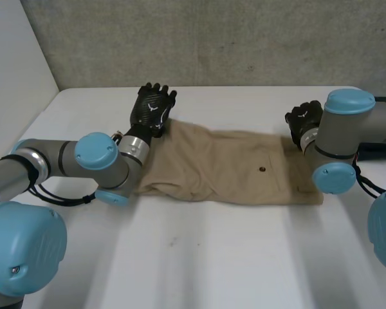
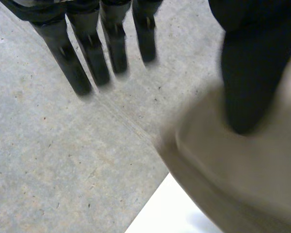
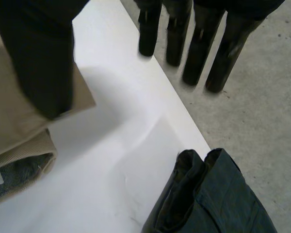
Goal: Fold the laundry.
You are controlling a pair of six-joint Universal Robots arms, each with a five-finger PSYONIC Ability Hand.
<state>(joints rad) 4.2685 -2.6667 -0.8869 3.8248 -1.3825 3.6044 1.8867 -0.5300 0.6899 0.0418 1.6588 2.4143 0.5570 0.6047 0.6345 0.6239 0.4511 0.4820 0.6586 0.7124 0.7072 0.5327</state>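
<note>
Tan trousers (image 1: 225,164) lie folded in a long band across the middle of the white table (image 1: 212,257), with a small dark button (image 1: 262,170) facing up. My left hand (image 1: 152,111) hovers over the band's far left corner. Its fingers (image 2: 94,53) are straight and spread, and its thumb stands apart over the tan cloth (image 2: 252,184), holding nothing. My right hand (image 1: 303,123) is at the far right corner. Its fingers (image 3: 199,43) are also straight and point past the table's edge, with the thumb above the tan cloth (image 3: 9,111), which lies loose.
A dark folded garment (image 3: 218,194) lies on the table beyond the trousers' right end, beside my right arm, and shows as a dark shape (image 1: 381,151) behind that arm. The grey concrete wall (image 1: 212,38) rises just behind the table's far edge.
</note>
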